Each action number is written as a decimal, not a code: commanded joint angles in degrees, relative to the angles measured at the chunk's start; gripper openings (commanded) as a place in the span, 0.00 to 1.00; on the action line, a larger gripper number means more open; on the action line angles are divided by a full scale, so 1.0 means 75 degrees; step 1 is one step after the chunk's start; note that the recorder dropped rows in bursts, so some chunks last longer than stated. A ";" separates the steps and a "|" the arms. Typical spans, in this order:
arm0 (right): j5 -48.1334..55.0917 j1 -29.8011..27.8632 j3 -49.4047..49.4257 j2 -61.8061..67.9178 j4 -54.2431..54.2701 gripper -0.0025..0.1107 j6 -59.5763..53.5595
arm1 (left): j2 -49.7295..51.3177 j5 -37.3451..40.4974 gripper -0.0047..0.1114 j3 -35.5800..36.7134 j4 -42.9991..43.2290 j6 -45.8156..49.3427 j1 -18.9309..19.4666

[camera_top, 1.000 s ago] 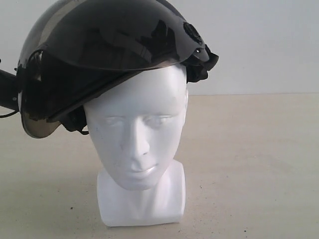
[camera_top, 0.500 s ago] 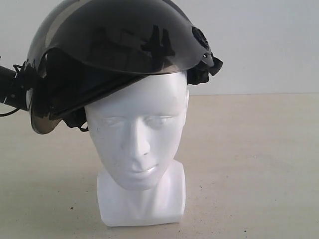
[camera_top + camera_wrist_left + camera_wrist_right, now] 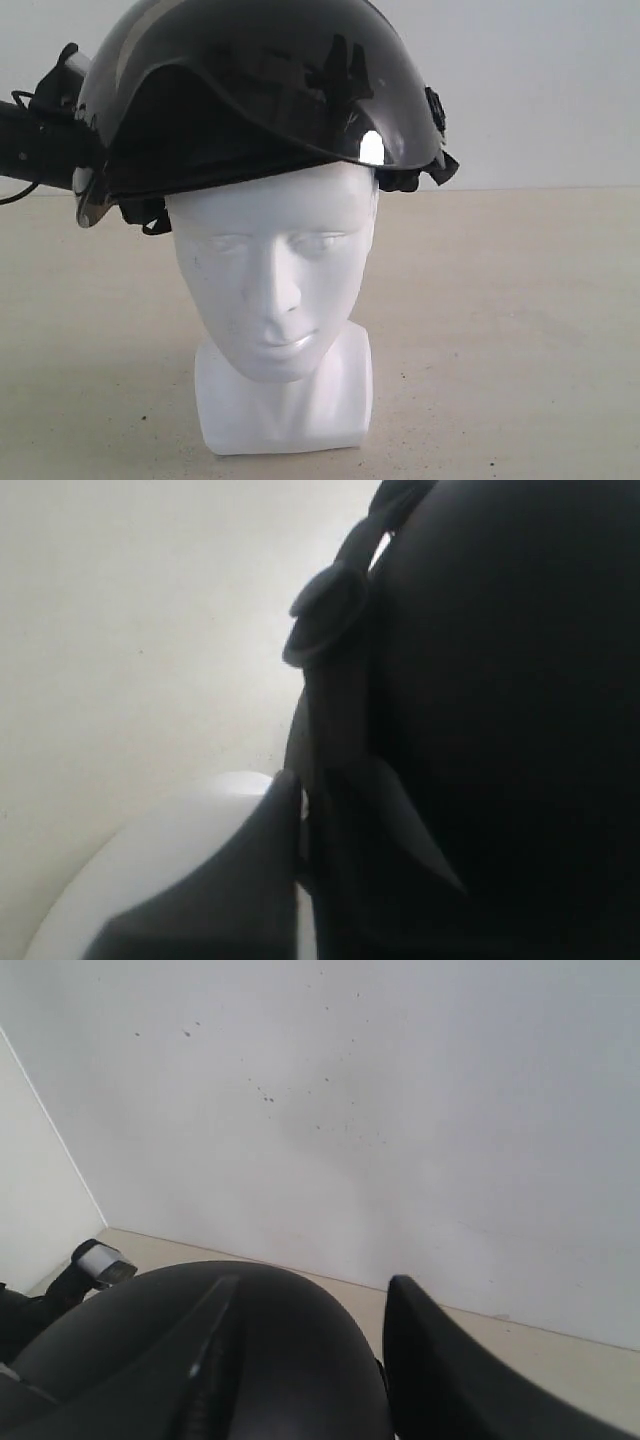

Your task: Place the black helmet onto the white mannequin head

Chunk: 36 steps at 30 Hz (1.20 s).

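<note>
Beige tabletop (image 3: pixel 500 330): one white mannequin head (image 3: pixel 275 280), one black helmet (image 3: pixel 260 90) clamped by left gripper (image 3: pixel 85 140); right gripper (image 3: pixel 430 1360) unclear.

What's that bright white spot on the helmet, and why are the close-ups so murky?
Exterior view: that's glare on the glossy front of the black helmet. Left wrist view: helmet too near, nearly black, unfocused. Right wrist view: wall evenly lit, helmet dark and soft.

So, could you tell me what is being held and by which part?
The left gripper appears to grip the black helmet by its side rim; whether the right gripper holds it cannot be told.
</note>
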 commanded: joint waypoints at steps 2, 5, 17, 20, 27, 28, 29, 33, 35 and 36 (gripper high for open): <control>-0.0018 -0.0017 -0.0053 -0.0053 -0.0156 0.40 0.0000 | -0.0424 0.0411 0.08 -0.0063 -0.0344 0.0068 -0.0186; -0.0018 -0.0017 -0.0053 -0.0053 -0.0156 0.40 0.0000 | -0.0562 0.0411 0.08 -0.0063 -0.0329 0.0068 -0.0186; 0.0026 -0.0017 -0.0053 -0.0053 -0.0247 0.40 -0.0045 | -0.1287 0.0411 0.08 -0.0063 -0.0010 -0.0147 -0.0186; 0.0081 -0.0017 -0.0053 -0.0053 -0.0266 0.40 -0.0045 | -0.1369 0.0411 0.08 -0.0063 0.0313 -0.0401 -0.0186; 0.0162 -0.0017 -0.0053 -0.0053 -0.0280 0.40 -0.0045 | -0.1369 0.0411 0.08 -0.0063 0.0834 -0.0706 -0.0186; 0.0162 -0.0017 -0.0053 -0.0053 -0.0282 0.40 -0.0045 | -0.1369 0.0411 0.08 -0.0063 0.0919 -0.0741 -0.0186; 0.0162 -0.0017 -0.0053 -0.0053 -0.0301 0.40 -0.0045 | -0.1369 0.0411 0.08 -0.0063 0.1060 -0.0760 -0.0186; 0.0162 -0.0017 -0.0053 -0.0053 -0.0301 0.40 -0.0045 | -0.1369 0.0411 0.08 -0.0063 0.1744 -0.0987 -0.0171; 0.0177 -0.0017 -0.0053 -0.0053 -0.0299 0.40 -0.0045 | -0.1369 0.0411 0.08 -0.0048 0.1874 -0.1002 -0.0067; 0.0193 -0.0017 -0.0053 -0.0053 -0.0299 0.40 -0.0045 | -0.1369 0.0411 0.08 -0.0048 0.1875 -0.1002 -0.0004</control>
